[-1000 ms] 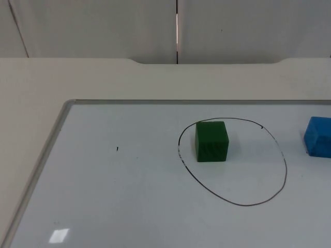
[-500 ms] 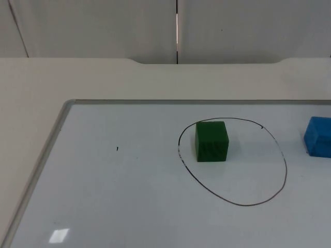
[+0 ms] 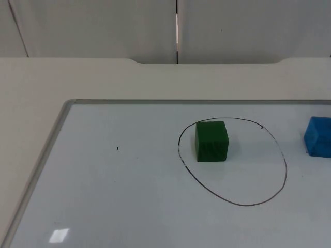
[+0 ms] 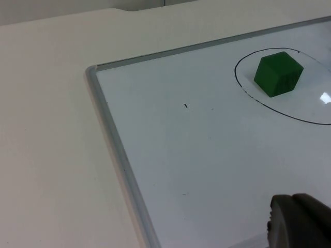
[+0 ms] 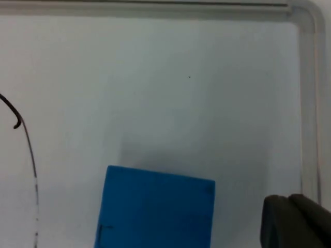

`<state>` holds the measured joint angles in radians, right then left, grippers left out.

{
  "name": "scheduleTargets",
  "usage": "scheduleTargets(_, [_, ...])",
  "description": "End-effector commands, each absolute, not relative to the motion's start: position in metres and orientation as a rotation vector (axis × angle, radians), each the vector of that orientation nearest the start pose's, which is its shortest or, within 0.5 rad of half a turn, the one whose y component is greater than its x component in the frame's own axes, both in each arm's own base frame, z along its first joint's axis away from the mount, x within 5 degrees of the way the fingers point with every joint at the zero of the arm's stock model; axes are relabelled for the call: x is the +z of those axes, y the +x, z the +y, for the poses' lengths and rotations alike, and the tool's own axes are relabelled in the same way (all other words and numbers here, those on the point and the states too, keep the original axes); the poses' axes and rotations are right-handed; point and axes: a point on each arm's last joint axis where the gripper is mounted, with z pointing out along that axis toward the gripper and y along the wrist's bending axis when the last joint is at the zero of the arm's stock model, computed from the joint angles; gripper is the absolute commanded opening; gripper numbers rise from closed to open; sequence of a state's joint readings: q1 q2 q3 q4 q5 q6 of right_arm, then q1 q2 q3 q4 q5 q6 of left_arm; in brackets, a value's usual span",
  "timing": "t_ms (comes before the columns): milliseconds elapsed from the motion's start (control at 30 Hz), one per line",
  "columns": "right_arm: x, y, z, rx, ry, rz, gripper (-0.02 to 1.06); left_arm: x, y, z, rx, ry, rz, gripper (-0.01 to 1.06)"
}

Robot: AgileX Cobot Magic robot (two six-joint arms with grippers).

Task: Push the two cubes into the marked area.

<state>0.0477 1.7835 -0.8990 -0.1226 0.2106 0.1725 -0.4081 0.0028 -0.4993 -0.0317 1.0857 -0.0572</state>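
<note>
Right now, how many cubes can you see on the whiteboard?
2. The green cube sits inside the black hand-drawn circle, near its far-left edge. The blue cube lies outside the circle, off to its right, partly cut off by the picture's edge.

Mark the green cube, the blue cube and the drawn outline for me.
green cube (image 3: 211, 142), top view, its front face.
blue cube (image 5: 155, 206), right wrist view, middle of its top face.
drawn outline (image 3: 285, 170), top view, its right-hand line.
</note>
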Motion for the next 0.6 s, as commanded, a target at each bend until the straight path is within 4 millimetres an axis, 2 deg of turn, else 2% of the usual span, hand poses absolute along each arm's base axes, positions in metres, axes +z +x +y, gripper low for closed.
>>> scheduleTargets(0, [0.146,0.340,0.013,0.001,0.002,2.566,0.00,0.274,-0.006,-0.001,-0.333,0.366,2.047,0.00])
scheduleTargets(300, [0.124,0.342,0.013,0.002,0.005,2.617,0.00,0.274,-0.006,-0.001,-0.333,0.366,2.047,0.00])
scheduleTargets(567, [0.120,0.345,0.014,0.010,0.003,2.594,0.00,0.274,-0.006,-0.001,-0.333,0.366,2.047,0.00])
